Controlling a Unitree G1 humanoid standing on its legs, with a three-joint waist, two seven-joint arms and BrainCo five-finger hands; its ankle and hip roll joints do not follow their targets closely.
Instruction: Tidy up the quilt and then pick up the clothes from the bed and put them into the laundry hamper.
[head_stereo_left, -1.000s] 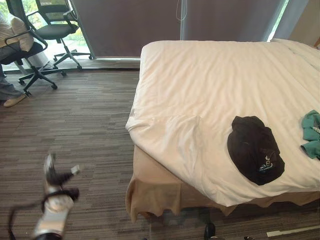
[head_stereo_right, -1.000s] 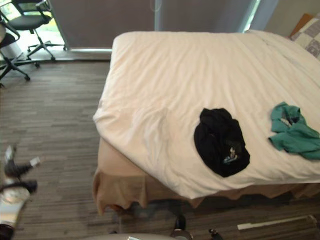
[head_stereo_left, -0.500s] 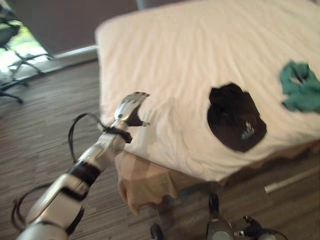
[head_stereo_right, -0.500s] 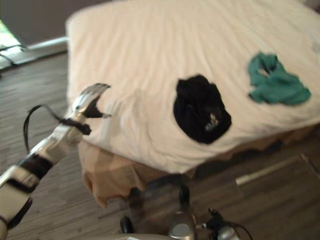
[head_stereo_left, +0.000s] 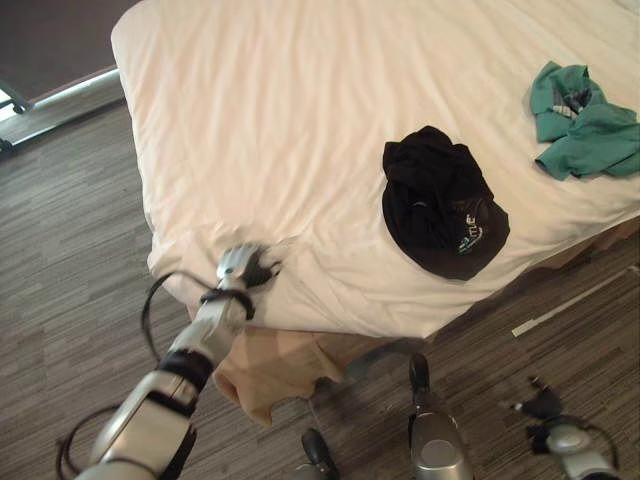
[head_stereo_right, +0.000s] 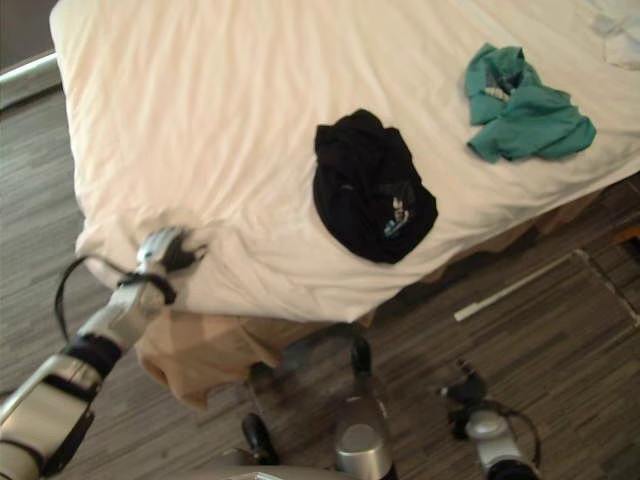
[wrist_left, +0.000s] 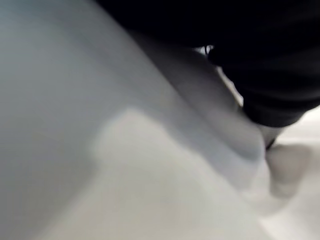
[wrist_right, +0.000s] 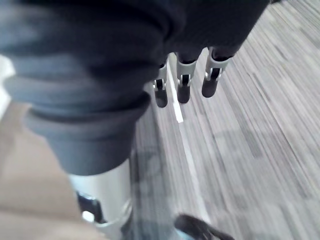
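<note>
A white quilt (head_stereo_left: 300, 120) covers the bed, rumpled at its near left corner. My left hand (head_stereo_left: 243, 268) rests on that rumpled corner, pressed into the cloth; the left wrist view shows white quilt (wrist_left: 125, 165) close under its dark cover. A black garment (head_stereo_left: 440, 200) lies crumpled near the bed's front edge, well to the right of the hand. A green garment (head_stereo_left: 580, 120) lies further right on the quilt. My right hand (wrist_right: 182, 80) hangs low beside the bed over the floor, fingers straight and holding nothing.
A beige bed skirt (head_stereo_left: 270, 365) hangs below the quilt's near corner. Striped grey-brown floor (head_stereo_left: 70, 260) runs along the bed's left and front. A thin white strip (head_stereo_left: 570, 300) lies on the floor by the bed's front right.
The camera has swung down and to the right. My left hand, raised over the bed's corner half a second ago, has come down onto the quilt's near corner.
</note>
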